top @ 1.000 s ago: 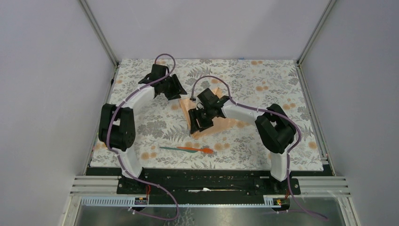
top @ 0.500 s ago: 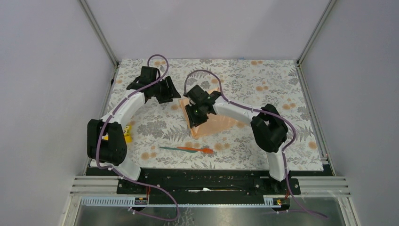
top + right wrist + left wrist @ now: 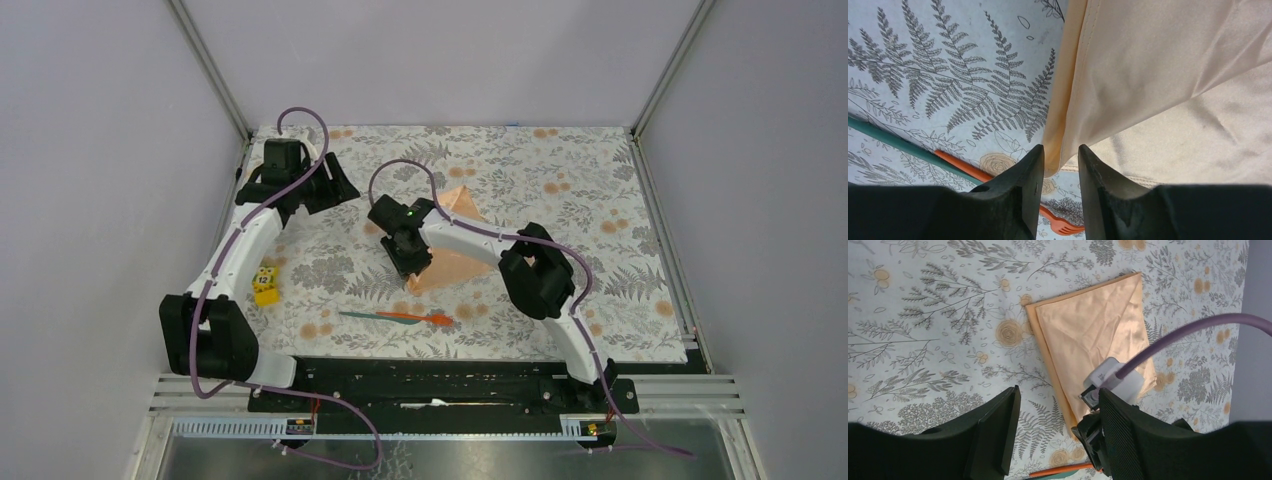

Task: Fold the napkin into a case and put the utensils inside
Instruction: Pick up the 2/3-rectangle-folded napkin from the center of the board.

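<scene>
Peach napkin point(image 3: 1158, 75) lies unpinched below the right claw's parted fingers, utensils point(image 3: 395, 317) near its tips. Left claw point(image 3: 1058, 392) gapes empty; yellow block point(image 3: 266, 283) shows the number 12.

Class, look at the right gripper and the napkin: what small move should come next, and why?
Probably close the right gripper firmly on the napkin. Its jaws straddle the cloth's layered edge with a narrow gap, and a firm pinch is not evident. The left gripper is open, clear of the cloth, and the utensils lie outside on the tablecloth, so folding seems unfinished.
</scene>
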{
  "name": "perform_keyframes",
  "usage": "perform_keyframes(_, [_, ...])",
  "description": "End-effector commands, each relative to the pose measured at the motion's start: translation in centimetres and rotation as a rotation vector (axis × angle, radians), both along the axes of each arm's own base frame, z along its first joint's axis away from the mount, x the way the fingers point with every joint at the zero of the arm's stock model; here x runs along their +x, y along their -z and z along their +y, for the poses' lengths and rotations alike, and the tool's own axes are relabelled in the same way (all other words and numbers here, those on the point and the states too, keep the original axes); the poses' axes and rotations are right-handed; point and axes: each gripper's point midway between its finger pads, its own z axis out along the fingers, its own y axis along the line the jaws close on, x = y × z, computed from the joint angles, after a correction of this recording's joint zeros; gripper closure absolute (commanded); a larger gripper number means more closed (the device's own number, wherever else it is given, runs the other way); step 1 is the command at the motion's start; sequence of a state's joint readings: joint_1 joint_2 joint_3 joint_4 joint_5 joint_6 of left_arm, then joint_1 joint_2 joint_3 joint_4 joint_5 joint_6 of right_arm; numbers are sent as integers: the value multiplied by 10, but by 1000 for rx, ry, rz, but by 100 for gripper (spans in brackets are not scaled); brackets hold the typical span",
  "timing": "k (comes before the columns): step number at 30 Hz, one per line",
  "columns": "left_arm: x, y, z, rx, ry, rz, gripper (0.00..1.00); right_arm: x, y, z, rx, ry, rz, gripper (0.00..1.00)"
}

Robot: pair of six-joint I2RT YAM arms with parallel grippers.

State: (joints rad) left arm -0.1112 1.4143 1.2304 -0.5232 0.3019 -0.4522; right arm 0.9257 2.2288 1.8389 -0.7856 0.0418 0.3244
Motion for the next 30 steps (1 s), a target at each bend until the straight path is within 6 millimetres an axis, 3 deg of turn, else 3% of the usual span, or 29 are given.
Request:
perform_keyframes(1, [0, -6, 4, -28, 16, -36, 36, 1, -10, -2, -55, -11, -34, 61])
perform_keyframes(9, [0, -11, 11, -48, -1, -54, 35, -6, -1, 6, -76, -33, -16, 69])
perform_keyframes(19, [0, -11, 12, -52, -3, -55, 35, -15, 10, 6, -92, -56, 14, 58])
perform_keyframes(30, [0, -12, 15, -50, -10, -57, 35, -18, 36, -6, -169, -69, 30, 56])
